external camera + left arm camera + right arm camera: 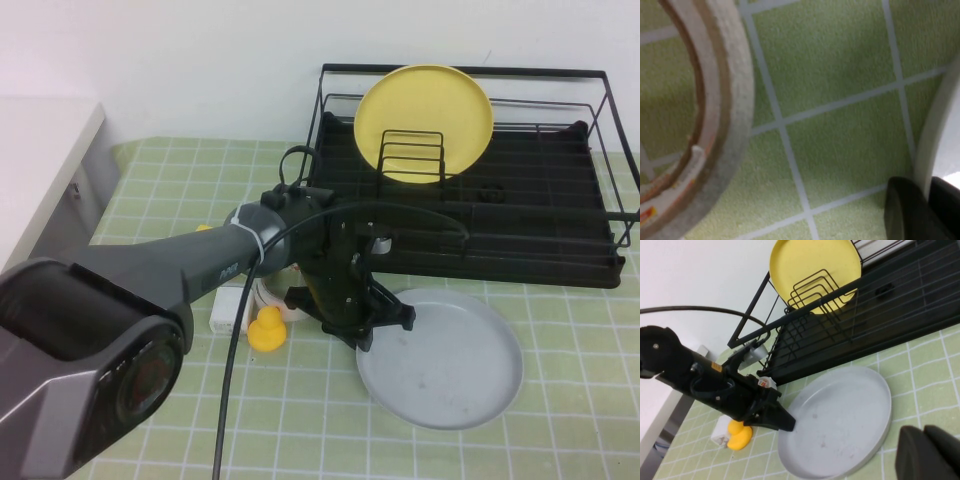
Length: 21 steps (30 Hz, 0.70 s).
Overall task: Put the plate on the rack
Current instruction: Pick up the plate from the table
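The light grey-blue plate (445,360) lies flat on the green checked cloth in front of the black wire rack (540,250). My left gripper (368,335) is down at the plate's left rim. In the left wrist view the gripper (926,200) has the pale rim (935,140) pinched between its two dark fingers. My right gripper (926,450) is out of the high view; its fingers are together and empty, high above the table. The right wrist view also shows the rack (900,320) and the left gripper (785,422).
A yellow plate (423,115) stands upright in the rack's dividers at the back left. A yellow rubber duck (267,328), a white box (230,308) and a tape roll (715,125) lie left of the left gripper. A grey cabinet (50,170) stands at the far left.
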Tool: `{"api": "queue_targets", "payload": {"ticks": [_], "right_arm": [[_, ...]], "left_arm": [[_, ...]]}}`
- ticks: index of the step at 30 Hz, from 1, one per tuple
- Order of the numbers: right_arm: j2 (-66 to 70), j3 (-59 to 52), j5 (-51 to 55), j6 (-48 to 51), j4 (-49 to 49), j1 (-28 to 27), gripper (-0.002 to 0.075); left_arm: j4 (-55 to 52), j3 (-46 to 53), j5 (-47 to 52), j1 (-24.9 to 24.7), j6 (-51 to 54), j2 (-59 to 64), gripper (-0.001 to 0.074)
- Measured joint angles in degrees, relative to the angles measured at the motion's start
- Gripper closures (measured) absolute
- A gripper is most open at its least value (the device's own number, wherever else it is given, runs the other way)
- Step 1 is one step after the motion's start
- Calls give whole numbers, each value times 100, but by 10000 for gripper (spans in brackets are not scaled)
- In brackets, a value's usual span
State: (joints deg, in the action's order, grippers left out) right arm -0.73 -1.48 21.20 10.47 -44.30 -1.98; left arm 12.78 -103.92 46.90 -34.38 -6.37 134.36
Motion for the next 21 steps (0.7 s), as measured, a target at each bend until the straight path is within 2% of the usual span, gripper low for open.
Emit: {"api": "queue_targets", "payload": {"ticks": [10, 17, 21], "right_arm": [[0, 0, 51, 14, -72, 0, 715], [0, 0, 63, 105, -162, 0, 715], [0, 0, 63, 191, -251, 0, 715]], "left_arm": [[298, 0, 105, -9, -199, -22, 729], [1822, 0, 408, 128, 829, -282, 733], [2337, 0, 708, 258, 1331, -392, 733]]}}
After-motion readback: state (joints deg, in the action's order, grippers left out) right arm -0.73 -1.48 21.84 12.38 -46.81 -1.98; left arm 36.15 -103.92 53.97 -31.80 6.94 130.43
